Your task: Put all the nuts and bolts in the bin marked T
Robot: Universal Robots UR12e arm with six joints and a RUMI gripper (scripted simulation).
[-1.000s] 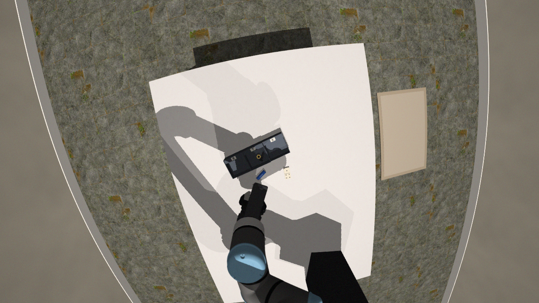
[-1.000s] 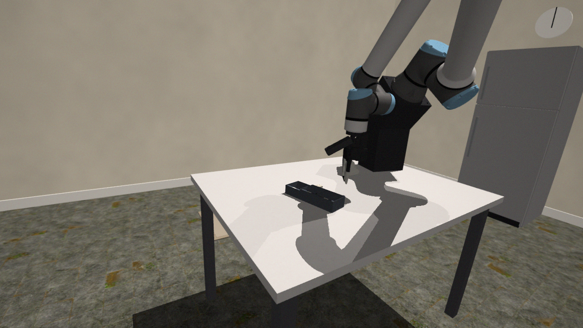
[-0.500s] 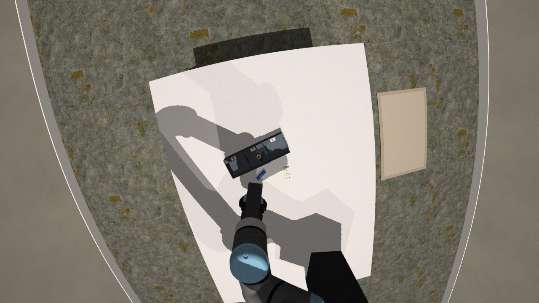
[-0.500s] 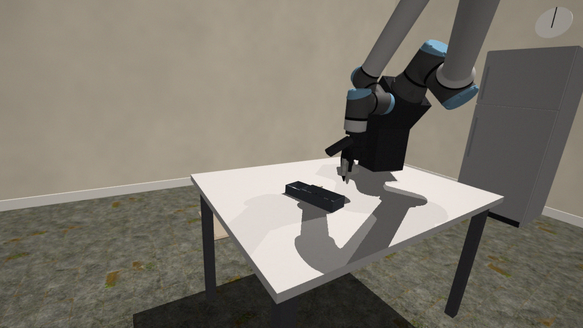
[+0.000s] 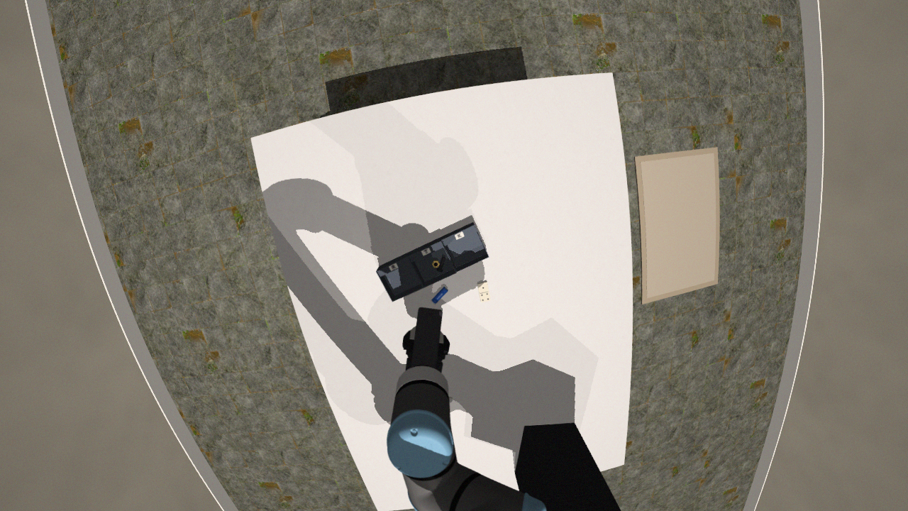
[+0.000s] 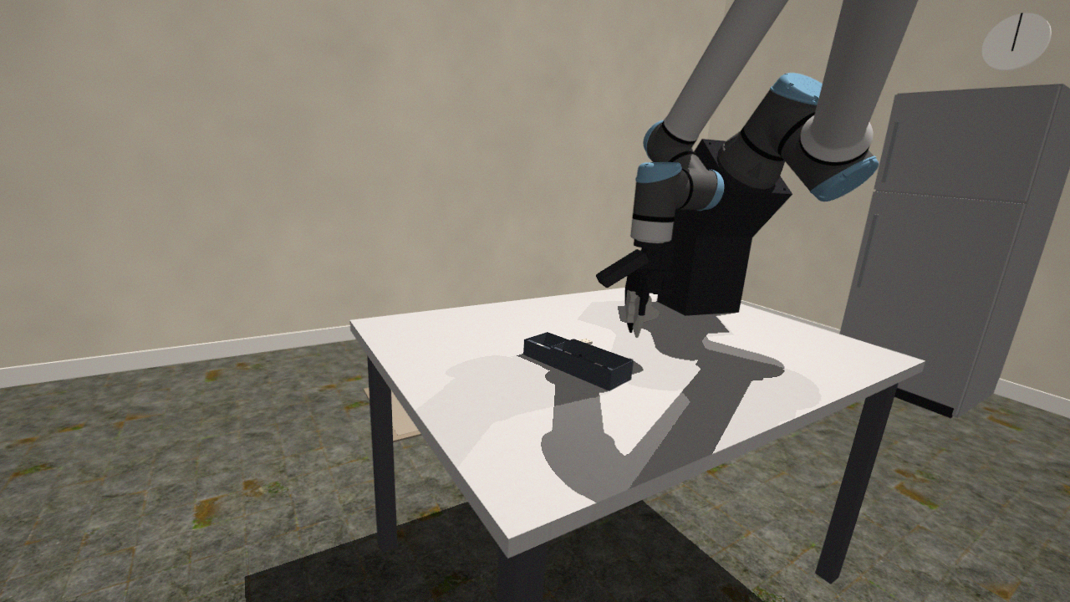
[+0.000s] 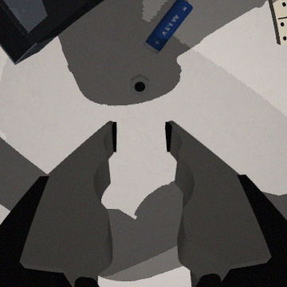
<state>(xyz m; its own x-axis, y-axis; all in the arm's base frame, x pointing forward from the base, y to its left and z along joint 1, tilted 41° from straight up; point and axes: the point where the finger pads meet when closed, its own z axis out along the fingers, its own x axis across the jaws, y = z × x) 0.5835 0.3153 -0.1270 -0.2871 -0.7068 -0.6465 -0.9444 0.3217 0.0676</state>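
Note:
A small grey hex nut (image 7: pixel 139 85) lies on the white table (image 5: pixel 539 158) (image 6: pixel 449 351), in shadow just ahead of my fingertips. My gripper (image 7: pixel 140 123) (image 6: pixel 633 323) points down close over the table, its fingers a little apart with nothing between them. The black row of three bins (image 5: pixel 466 250) (image 6: pixel 579 359) (image 7: pixel 24 28) stands upright just beyond. Its middle bin holds a brass nut (image 5: pixel 435 262). In the top view the arm hides the grey nut.
A blue battery (image 5: pixel 439 294) (image 7: pixel 169 25) lies between the nut and the bins. A white domino (image 5: pixel 484 292) (image 7: pixel 281 24) lies to the right of it. The arm's black pedestal (image 6: pixel 703 247) stands at the table's edge. A fridge (image 6: pixel 957 239) stands behind.

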